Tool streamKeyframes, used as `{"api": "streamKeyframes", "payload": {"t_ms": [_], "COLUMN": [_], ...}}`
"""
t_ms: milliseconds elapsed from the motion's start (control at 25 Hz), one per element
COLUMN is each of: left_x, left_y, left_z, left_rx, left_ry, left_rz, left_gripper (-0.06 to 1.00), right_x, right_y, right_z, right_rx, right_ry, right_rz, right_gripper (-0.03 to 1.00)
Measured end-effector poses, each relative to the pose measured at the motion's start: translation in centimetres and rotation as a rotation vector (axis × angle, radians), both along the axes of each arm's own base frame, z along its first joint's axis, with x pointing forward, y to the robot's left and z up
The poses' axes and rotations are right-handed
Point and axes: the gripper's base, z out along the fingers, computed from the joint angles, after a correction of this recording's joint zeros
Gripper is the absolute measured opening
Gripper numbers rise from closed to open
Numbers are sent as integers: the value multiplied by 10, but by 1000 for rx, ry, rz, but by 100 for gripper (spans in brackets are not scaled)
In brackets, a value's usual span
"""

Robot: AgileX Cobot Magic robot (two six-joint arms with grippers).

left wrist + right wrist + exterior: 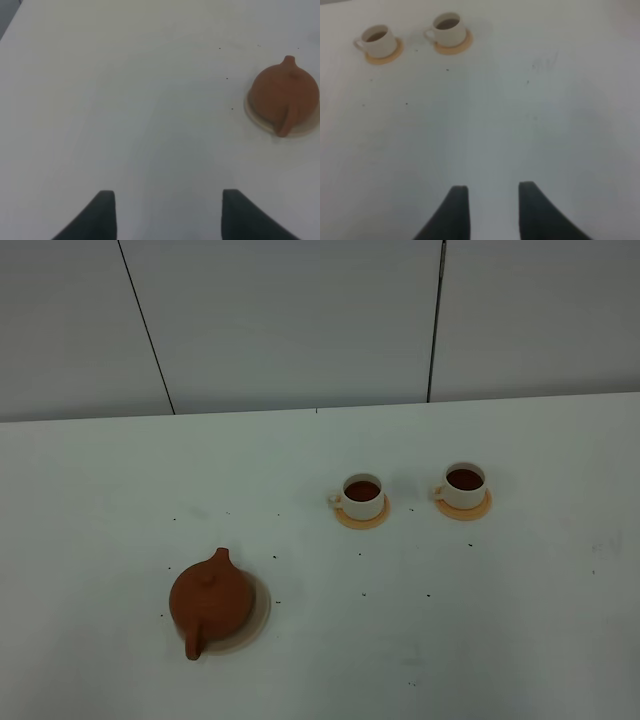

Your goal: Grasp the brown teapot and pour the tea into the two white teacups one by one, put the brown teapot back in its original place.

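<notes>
Fingers first: the left gripper (168, 215) has its two dark fingers (102, 217) spread wide over bare table (90, 500), nothing between them, and the teapot sits well off to one side of it. The right gripper (493, 212) has its fingers (455, 212) apart with a narrower gap, also holding nothing, just hanging above the white surface. Neither arm shows up in the high camera.

Going left to right across the table: the brown teapot (209, 601) sits upright toward the front-left part, resting on the pale beige coaster (258, 612), which peeks out as a crescent on its right side. The lid is on, and one end of the pot sticks out toward the front edge, the other toward the back.

Past the middle, closer to the back edge, come the two white teacups. The left cup (362, 496) and the right cup (464, 484) each stand on a small orange saucer (361, 519), near each other but not touching, both with dark tea inside. Little dark specks (363, 593) are scattered on the table between teapot and cups.
</notes>
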Motion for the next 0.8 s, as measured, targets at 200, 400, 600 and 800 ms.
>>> {"api": "streamKeyframes", "payload": {"t_ms": [200,400,600,800], "left_x": [0,0,0,0], "left_y": [0,0,0,0], "left_z": [0,0,0,0], "left_rx": [0,0,0,0], "left_ry": [0,0,0,0], "left_rz": [0,0,0,0], "left_gripper": [53,53,53,53], "right_x": [0,0,0,0], "right_y": [0,0,0,0], "right_z": [0,0,0,0], "right_rx": [0,0,1,1], "right_ry": [0,0,0,0], "right_rz": [0,0,0,0], "right_gripper": [24,24,24,24]}}
